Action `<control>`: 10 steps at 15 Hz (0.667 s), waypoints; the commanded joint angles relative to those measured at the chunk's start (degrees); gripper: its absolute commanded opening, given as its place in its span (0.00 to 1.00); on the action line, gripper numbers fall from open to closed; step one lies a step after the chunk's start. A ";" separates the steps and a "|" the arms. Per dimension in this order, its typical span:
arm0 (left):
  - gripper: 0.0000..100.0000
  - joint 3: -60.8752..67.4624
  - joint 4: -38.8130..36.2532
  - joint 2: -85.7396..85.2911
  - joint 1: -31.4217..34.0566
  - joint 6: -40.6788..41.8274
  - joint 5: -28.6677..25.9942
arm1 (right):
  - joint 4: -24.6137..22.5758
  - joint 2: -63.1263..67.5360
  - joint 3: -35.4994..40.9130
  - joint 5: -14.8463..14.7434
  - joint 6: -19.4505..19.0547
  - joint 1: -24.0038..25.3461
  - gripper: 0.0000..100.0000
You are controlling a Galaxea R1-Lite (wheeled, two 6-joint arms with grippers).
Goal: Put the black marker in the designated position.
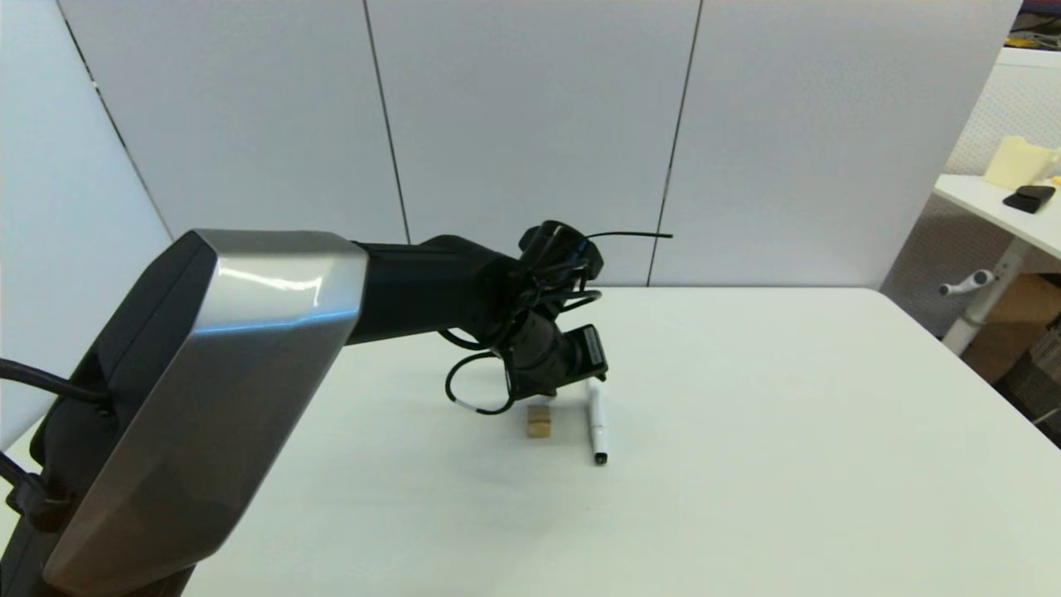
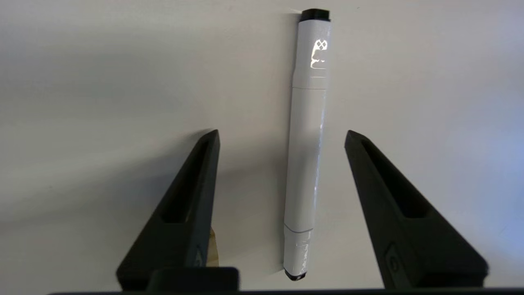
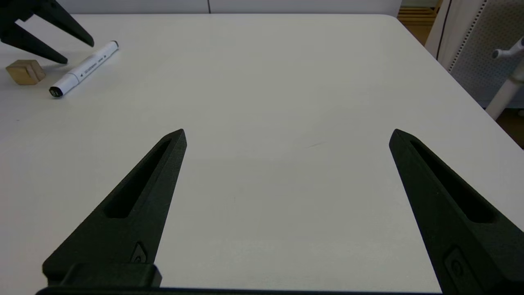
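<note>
1. The black marker (image 2: 305, 164) lies flat on the white table (image 1: 787, 431), just beside the small wooden cube (image 1: 540, 421), apart from it.
2. The left gripper (image 2: 281, 137) hovers over the marker, fingers spread wide either side of the barrel, holding nothing.
3. Judged step: letting go of the marker. The next move calls for rising, then backing away from the marker without nudging the cube.
4. The right gripper (image 3: 287, 135) is parked over bare table, wide open and empty.
5. In the head view the left wrist hides the marker's far end; the designated position bears no visible mark.
</note>
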 commanded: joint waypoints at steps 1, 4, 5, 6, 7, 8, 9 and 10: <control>1.00 -0.18 -2.59 -3.50 2.61 5.45 0.59 | 0.05 0.07 0.00 0.00 -0.02 0.00 1.00; 1.00 1.49 -2.85 -9.48 8.06 18.02 0.76 | -0.04 0.07 0.00 0.00 -0.02 0.00 1.00; 1.00 3.78 -2.94 -12.82 10.17 24.70 0.68 | -0.04 0.07 0.00 0.00 -0.02 0.00 1.00; 1.00 6.41 -3.03 -16.07 12.46 31.90 0.32 | 0.05 0.07 0.00 0.00 -0.02 0.00 1.00; 1.00 9.67 -3.21 -19.85 14.65 38.41 0.15 | 0.05 0.07 0.00 0.00 -0.02 0.00 1.00; 1.00 13.71 -3.64 -24.07 16.15 42.89 -0.73 | -0.04 0.07 0.00 0.00 -0.02 0.00 1.00; 1.00 20.83 -4.61 -30.31 17.56 46.58 -1.79 | 0.05 0.07 0.00 0.00 -0.02 0.00 1.00; 1.00 27.07 -4.96 -35.49 18.17 47.72 -1.79 | -0.04 0.07 0.00 0.00 -0.02 -0.09 1.00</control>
